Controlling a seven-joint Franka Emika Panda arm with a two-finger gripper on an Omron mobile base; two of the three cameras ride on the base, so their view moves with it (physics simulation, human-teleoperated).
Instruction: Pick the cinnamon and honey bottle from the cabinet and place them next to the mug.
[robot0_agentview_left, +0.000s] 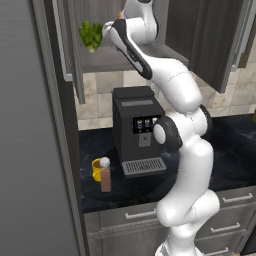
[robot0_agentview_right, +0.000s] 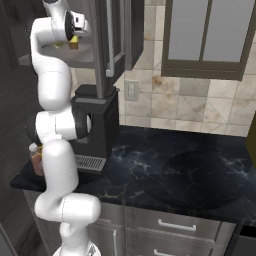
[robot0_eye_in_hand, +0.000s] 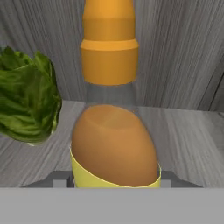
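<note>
The honey bottle (robot0_eye_in_hand: 114, 144), amber with an orange cap, stands on the cabinet (robot0_agentview_left: 210, 40) shelf. In the hand view it sits right in front of the camera. My gripper (robot0_eye_in_hand: 114, 180) is shut on its lower body, one finger on each side. In the left base view my arm reaches up into the open cabinet. A sliver of the honey bottle (robot0_agentview_right: 74, 44) shows beside my hand. Down on the dark counter the cinnamon (robot0_agentview_left: 105, 176) stands upright, just right of the yellow mug (robot0_agentview_left: 96, 169) and close against it.
A green lettuce (robot0_eye_in_hand: 26, 105) lies on the shelf just left of the bottle. A black coffee machine (robot0_agentview_left: 137, 127) stands on the counter below the cabinet, right of the mug. The open cabinet doors (robot0_agentview_right: 107, 45) flank my arm. Drawer units (robot0_agentview_left: 130, 220) run under the counter.
</note>
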